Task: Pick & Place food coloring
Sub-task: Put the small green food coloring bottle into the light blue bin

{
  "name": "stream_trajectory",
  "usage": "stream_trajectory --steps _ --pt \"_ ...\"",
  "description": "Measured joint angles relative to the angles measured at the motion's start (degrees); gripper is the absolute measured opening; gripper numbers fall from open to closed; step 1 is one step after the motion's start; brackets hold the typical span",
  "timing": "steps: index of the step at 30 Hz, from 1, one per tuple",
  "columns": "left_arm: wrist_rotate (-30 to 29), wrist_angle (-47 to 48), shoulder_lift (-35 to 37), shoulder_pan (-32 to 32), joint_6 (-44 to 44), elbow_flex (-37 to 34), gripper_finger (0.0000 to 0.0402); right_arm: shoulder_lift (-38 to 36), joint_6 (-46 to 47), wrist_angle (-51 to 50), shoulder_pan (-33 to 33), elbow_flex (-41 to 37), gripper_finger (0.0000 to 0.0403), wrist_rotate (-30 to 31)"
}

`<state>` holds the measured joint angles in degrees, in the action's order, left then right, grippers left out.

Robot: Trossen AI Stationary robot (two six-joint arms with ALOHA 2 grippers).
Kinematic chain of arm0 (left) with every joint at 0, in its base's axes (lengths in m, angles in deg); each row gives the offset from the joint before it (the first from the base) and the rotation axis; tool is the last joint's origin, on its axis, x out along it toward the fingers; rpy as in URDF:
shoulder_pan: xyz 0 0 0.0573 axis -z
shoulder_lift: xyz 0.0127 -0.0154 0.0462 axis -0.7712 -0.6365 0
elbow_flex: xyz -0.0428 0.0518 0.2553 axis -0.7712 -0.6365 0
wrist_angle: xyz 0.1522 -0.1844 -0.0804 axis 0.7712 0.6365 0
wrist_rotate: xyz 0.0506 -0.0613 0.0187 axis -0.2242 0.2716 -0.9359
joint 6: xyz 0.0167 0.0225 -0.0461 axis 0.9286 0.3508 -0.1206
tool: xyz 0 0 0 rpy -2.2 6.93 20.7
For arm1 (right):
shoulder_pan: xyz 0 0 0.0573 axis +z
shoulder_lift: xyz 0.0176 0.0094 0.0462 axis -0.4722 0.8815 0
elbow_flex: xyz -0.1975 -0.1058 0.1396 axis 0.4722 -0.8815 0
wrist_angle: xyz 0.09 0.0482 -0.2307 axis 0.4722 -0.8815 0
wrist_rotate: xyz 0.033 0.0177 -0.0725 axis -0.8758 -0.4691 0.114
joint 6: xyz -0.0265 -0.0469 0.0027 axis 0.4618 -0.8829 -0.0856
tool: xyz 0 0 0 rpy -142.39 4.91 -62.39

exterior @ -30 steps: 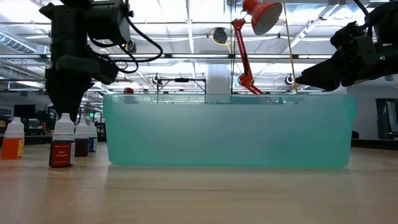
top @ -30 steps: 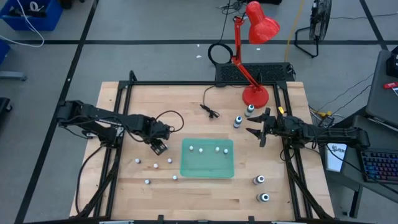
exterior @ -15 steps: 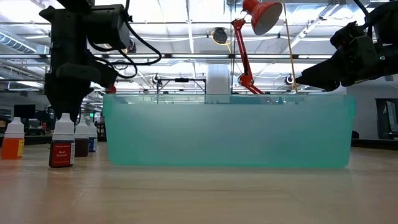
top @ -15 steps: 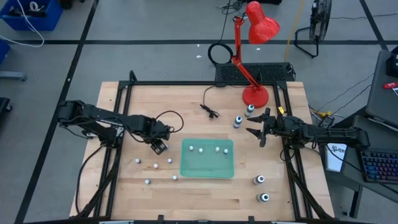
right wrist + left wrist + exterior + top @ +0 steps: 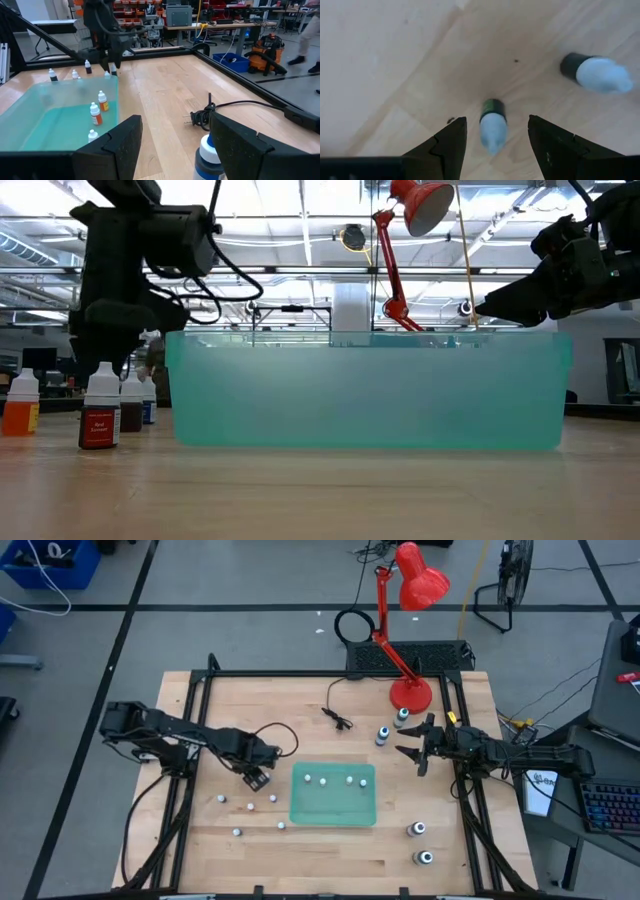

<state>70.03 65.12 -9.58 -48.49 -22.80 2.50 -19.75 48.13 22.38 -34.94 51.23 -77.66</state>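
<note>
Several tiny white-capped bottles stand on the wood left of the green tray, such as one and another; several more stand inside the tray. Larger dark white-topped bottles stand at the far right and near right. My left gripper is open above the small bottles; in its wrist view its fingers stand on either side of a green bottle without touching it. My right gripper is open and empty, right of the tray.
A red desk lamp and a black cable are at the table's far side. A black frame rail runs along each side. In the low view the tray's wall hides what is behind it.
My left gripper has come down a little, staying open above the small bottles. The bottles and my right arm have kept still.
</note>
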Motion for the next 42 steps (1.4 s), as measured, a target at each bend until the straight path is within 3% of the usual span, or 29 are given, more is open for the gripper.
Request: stream_trajectory --steps 15,29,34,42 --pt "-0.9 0.0 -0.3 0.0 0.6 0.0 0.0209 0.0 0.0 0.0 0.0 0.0 0.0222 0.0" --pt "-1.2 0.1 -0.2 0.0 1.1 0.0 0.0065 0.0 0.0 0.0 0.0 0.0 0.0222 0.0" --pt "-2.0 0.4 -0.2 0.1 5.7 0.3 0.0061 0.0 0.0 0.0 0.0 0.0 0.0222 0.0" --pt "-8.4 9.8 -0.3 2.0 11.7 11.9 0.0061 0.0 0.0 0.0 0.0 0.0 0.0222 0.0"
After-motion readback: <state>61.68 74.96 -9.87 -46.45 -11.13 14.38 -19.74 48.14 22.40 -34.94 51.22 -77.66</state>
